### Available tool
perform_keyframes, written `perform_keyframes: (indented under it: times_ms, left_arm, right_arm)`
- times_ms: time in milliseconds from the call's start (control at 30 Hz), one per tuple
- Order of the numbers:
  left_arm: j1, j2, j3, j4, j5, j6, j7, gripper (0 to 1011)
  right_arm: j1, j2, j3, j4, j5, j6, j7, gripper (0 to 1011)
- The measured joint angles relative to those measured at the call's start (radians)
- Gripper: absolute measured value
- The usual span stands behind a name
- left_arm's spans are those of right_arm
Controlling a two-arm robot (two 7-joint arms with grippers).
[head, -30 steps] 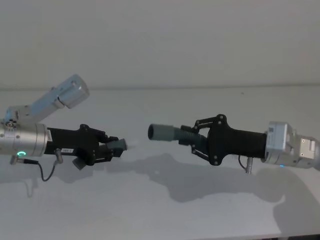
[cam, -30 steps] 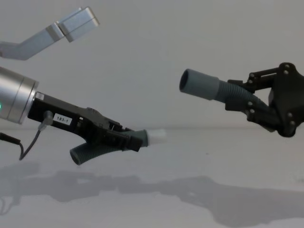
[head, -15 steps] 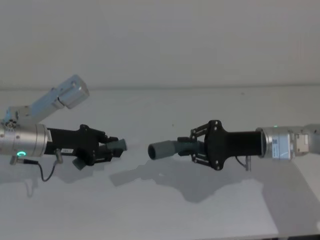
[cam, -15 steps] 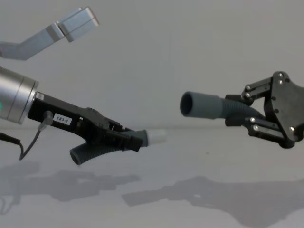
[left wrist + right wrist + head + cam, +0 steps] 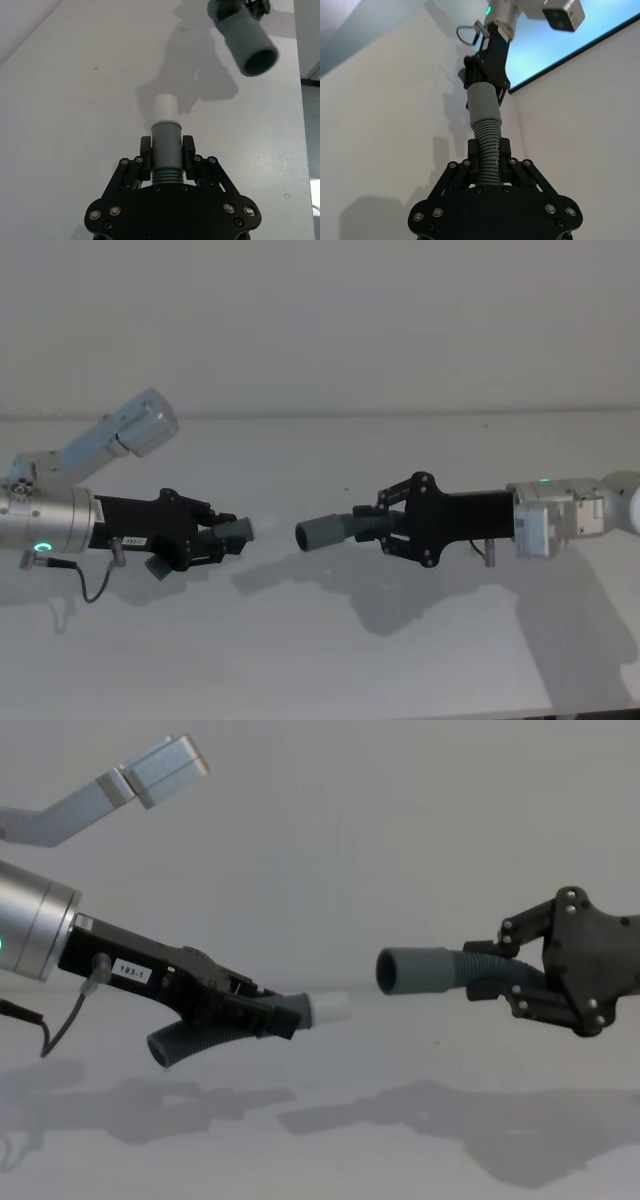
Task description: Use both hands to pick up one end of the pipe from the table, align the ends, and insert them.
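- While both pieces hang clear of the table, the left gripper is clamped on the left hose piece just behind its white tip. The tip juts out past the fingertips and the ribbed tail droops beneath the gripper.
- Right gripper is closed around the ribs of the right hose piece. Its grey cuff sticks out ahead, open mouth facing the left gripper.
- Cuff and tip face each other, near but apart. In the chest view the cuff sits higher than the tip, and the tip slants slightly upward. The left wrist view puts the cuff off the tip's axis.
- Step in hand, by my read: aligning. Pick-up is done; insertion not yet begun.
- Next move calls for bringing the cuff and tip level on one axis, then closing the gap straight. A crooked approach would likely butt the tip on the cuff rim.
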Motion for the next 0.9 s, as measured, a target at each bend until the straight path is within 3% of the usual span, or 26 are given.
perform_keyframes:
  times_ms: [300,900]
  left_arm:
    - [0.0,0.0,0.0,0.0,0.0,0.0,0.0,327]
    - [0.0,0.0,0.0,0.0,0.0,0.0,0.0,327]
  right_arm:
    - [0.003,0.005,0.021,0.0,-0.136,-0.004,-0.105,211]
    - [0.005,-0.012,0.044,0.014,-0.337,-0.036,-0.26,212]
